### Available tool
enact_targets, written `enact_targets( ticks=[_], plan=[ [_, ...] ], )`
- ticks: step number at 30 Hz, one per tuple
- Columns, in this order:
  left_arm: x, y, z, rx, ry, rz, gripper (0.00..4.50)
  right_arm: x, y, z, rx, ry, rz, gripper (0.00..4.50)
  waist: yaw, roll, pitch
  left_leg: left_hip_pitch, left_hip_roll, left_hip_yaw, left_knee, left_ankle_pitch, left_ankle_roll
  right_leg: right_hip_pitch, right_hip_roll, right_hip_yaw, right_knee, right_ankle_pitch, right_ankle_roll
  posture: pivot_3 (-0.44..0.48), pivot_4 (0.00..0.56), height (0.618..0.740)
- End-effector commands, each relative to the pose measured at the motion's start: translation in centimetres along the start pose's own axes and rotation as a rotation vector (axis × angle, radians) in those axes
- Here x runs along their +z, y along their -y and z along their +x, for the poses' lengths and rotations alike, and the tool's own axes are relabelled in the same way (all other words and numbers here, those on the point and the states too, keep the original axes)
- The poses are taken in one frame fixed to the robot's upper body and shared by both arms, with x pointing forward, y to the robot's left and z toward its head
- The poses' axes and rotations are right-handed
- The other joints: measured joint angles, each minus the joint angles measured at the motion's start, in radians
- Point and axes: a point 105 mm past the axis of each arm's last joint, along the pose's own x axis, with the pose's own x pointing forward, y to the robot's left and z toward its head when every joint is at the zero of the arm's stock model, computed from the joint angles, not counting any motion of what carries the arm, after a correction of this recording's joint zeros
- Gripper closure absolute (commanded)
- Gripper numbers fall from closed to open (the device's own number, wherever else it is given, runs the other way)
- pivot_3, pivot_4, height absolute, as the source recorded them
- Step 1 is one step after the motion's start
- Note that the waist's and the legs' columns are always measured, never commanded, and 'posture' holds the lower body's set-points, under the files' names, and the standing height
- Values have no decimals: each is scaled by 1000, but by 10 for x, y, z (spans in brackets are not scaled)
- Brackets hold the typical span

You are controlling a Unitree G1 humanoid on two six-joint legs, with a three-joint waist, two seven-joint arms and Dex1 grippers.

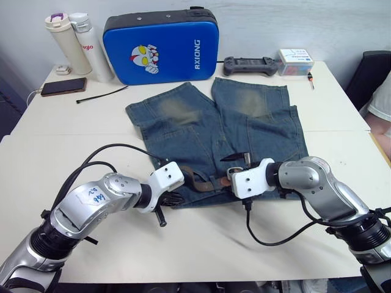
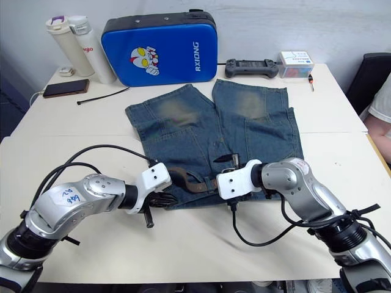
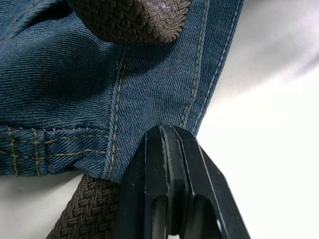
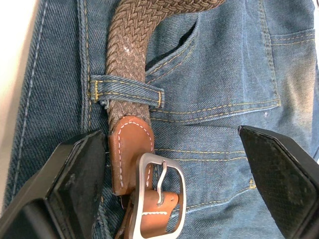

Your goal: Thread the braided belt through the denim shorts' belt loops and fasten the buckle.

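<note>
The denim shorts (image 1: 244, 122) lie flat on the white table, waistband toward me. The braided belt (image 1: 195, 181) runs along the waistband between my two grippers. In the right wrist view the belt (image 4: 130, 35) passes under one of the belt loops (image 4: 127, 92), and the silver buckle lies over its tan tip (image 4: 130, 149). My right gripper (image 4: 172, 137) is open, one finger on each side of the tip and buckle. My left gripper (image 3: 167, 132) is shut, its tip against the waistband's left edge, with belt showing above and below it.
A bright blue case (image 1: 160, 46) stands at the back, with two bottles (image 1: 78, 43) and a phone (image 1: 63, 86) to its left. A thin black cable (image 1: 101, 94) lies near them. A controller (image 1: 249, 64) and small box (image 1: 295, 61) sit back right. A person's sleeve (image 1: 382, 104) shows at the right edge.
</note>
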Motion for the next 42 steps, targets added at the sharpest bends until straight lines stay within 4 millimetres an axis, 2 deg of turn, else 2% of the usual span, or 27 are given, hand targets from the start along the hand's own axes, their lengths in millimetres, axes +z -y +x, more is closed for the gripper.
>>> enact_targets(
  ticks=[1, 2, 3, 7, 8, 9, 10, 13, 22, 26, 32, 33, 36, 37, 40, 42],
  plan=[
    [-12, 2, 4, -8, -44, -23, 4500, 7, 6, -2, -62, 20, -78, 555, 0, 0, 0, 0, 0, 0, 0, 0, 0, 0, 0, 0, 0, 0, 0, 0, 150, 740],
    [-12, 2, 4, -8, -44, -23, 4500, 9, 5, -2, -64, 26, -93, 820, 0, 0, 0, 0, 0, 0, 0, 0, 0, 0, 0, 0, 0, 0, 0, 0, 150, 740],
    [-12, 2, 4, -9, -45, -24, 4500, 10, 4, -2, -64, 31, -102, 1286, 0, 0, 0, 0, 0, 0, 0, 0, 0, 0, 0, 0, 0, 0, 0, 0, 150, 740],
    [-14, 0, 5, -3, -48, -28, 4500, 15, 0, 1, -91, 43, -153, 3359, -1, 0, 0, 1, 0, 0, 0, 0, 0, 1, 0, 0, 0, 0, 0, 0, 150, 740],
    [-14, 0, 5, -2, -47, -31, 4500, 16, -2, 2, -88, 45, -156, 3752, -1, 0, 0, 1, 0, 0, 0, 0, 0, 1, 0, 0, 0, 0, 0, 0, 150, 740],
    [-14, 1, 6, -2, -46, -34, 4500, 16, -5, 3, -80, 48, -156, 4356, -1, 0, 0, 1, 0, 0, 0, 0, 0, 1, 0, 0, 0, 0, 0, 0, 150, 740],
    [-14, 1, 6, -3, -45, -36, 4500, 16, -8, 4, -74, 46, -155, 4468, -1, 0, 0, 2, 0, 0, 0, 0, 0, 2, 0, 0, 0, 0, 0, 0, 150, 740],
    [-13, 3, 7, -7, -43, -37, 4500, 13, -9, 4, -76, 30, -143, 4468, 0, 0, 0, 4, 0, 0, 0, 0, 0, 5, 0, 0, -1, 0, 0, 0, 150, 740],
    [-14, 2, 9, -5, -46, -36, 4500, 17, 7, 2, -128, 37, -211, 4468, -1, 0, 0, 6, 0, 0, 0, 0, 0, 7, 0, 0, 0, 0, 0, 0, 150, 740],
    [-13, 3, 10, -9, -41, -35, 4500, 12, 7, 4, -136, 13, -230, 4468, 3, 0, 0, 6, 0, 0, 0, 0, 0, 7, 0, 0, -1, 0, 0, 0, 150, 740],
    [-12, 4, 11, -7, -38, -34, 4500, 6, 4, 3, -109, 4, -157, 4468, 2, 0, 0, 6, 0, 0, 0, 0, 0, 7, 0, 0, -1, 0, 0, 0, 150, 740],
    [-12, 4, 11, -7, -38, -33, 4500, 7, 5, 1, -108, 8, -143, 3788, 2, 0, 0, 6, 0, 0, 0, 0, 0, 8, 0, 0, -1, 0, 0, 0, 150, 740],
    [-12, 3, 11, -4, -40, -34, 4500, 12, 8, -6, -97, 15, -106, 2601, 3, 0, 0, 6, 0, -1, 0, 0, 0, 8, 0, -1, -1, 0, 0, 0, 150, 740],
    [-13, 3, 11, -3, -40, -34, 4500, 13, 7, -8, -83, 13, -100, 1999, 3, 0, 0, 6, 0, -1, 0, 0, 0, 8, 0, -1, -1, 0, 0, 0, 150, 740],
    [-13, 4, 11, -2, -38, -38, 4500, 16, 2, -9, -53, 13, -75, 565, 2, 0, 0, 6, 0, -1, 0, 0, 0, 8, 0, -1, -1, 0, 0, 0, 150, 740],
    [-13, 5, 11, -3, -37, -39, 4500, 16, 0, -8, -51, 6, -61, 565, 3, 0, 0, 6, 0, -1, 0, 0, 0, 8, 0, -1, -1, 0, 0, 0, 150, 740]
  ],
)
